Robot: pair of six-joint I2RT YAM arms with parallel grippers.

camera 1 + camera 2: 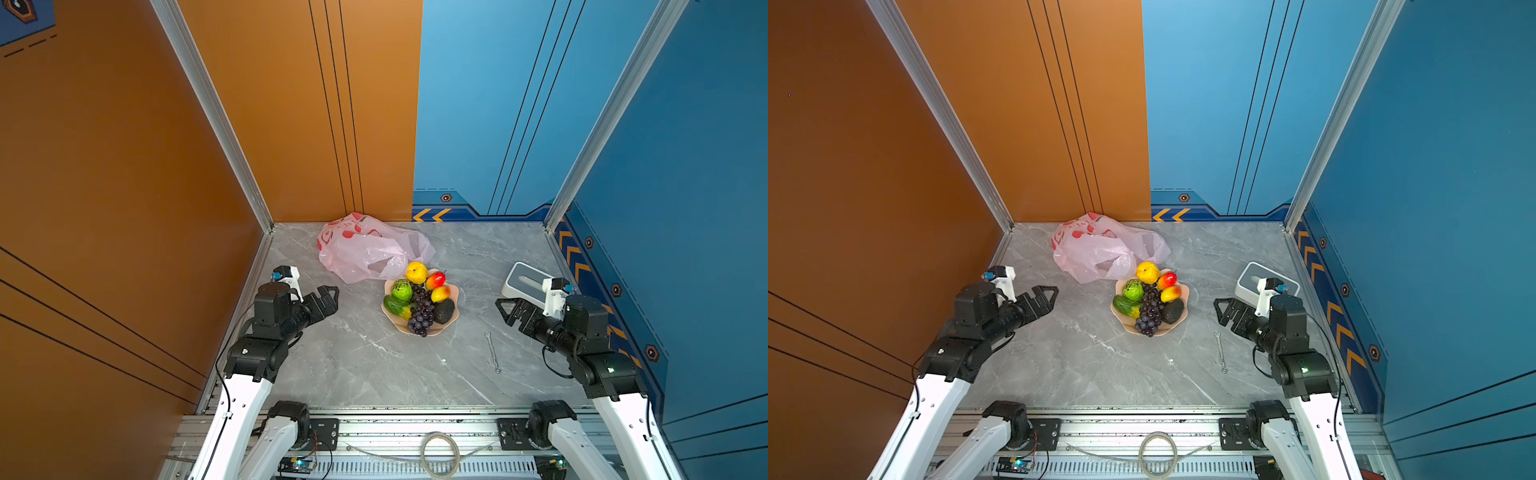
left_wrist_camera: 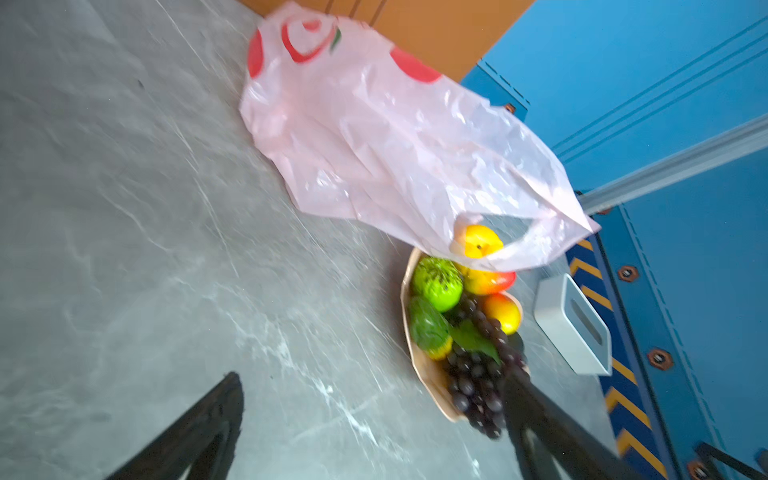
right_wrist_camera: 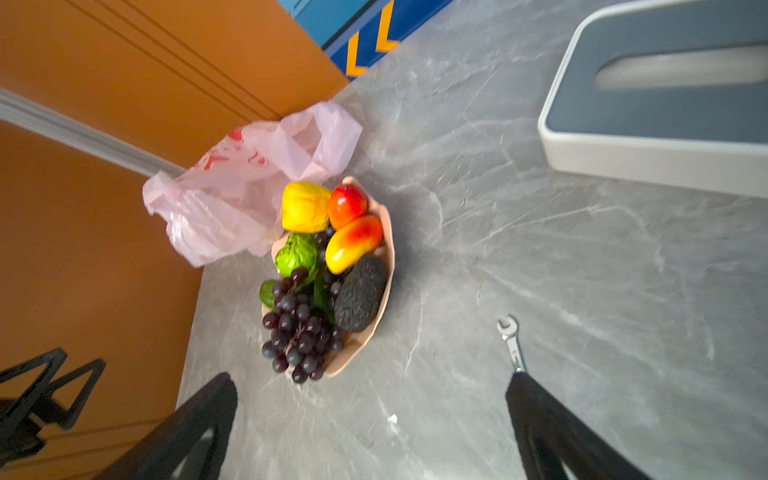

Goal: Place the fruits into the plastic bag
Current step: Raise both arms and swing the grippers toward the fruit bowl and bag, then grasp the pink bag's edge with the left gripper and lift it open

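Note:
The fruits lie heaped in a peach bowl [image 1: 432, 332] at mid-table: a lemon [image 1: 416, 272], two red-yellow ones [image 1: 436, 286], a black avocado [image 1: 444, 311], purple grapes [image 1: 420, 316], a bumpy green ball [image 1: 402, 289] and a green-orange oblong [image 1: 394, 305]. The pale-pink plastic bag [image 1: 365, 249] lies crumpled just behind the bowl, and its handle loop [image 2: 519, 245] drapes by the lemon. My left gripper [image 1: 333, 297] hovers open to the left of the bowl, holding nothing. Right of the bowl my right gripper [image 1: 503, 311] is open too, with only bare table between its fingers [image 3: 536, 415].
A white and grey box [image 1: 525, 282] sits at the right, behind my right gripper. A small wrench [image 1: 493, 351] lies on the marble top in front of it. Orange and blue walls close in the back and both sides.

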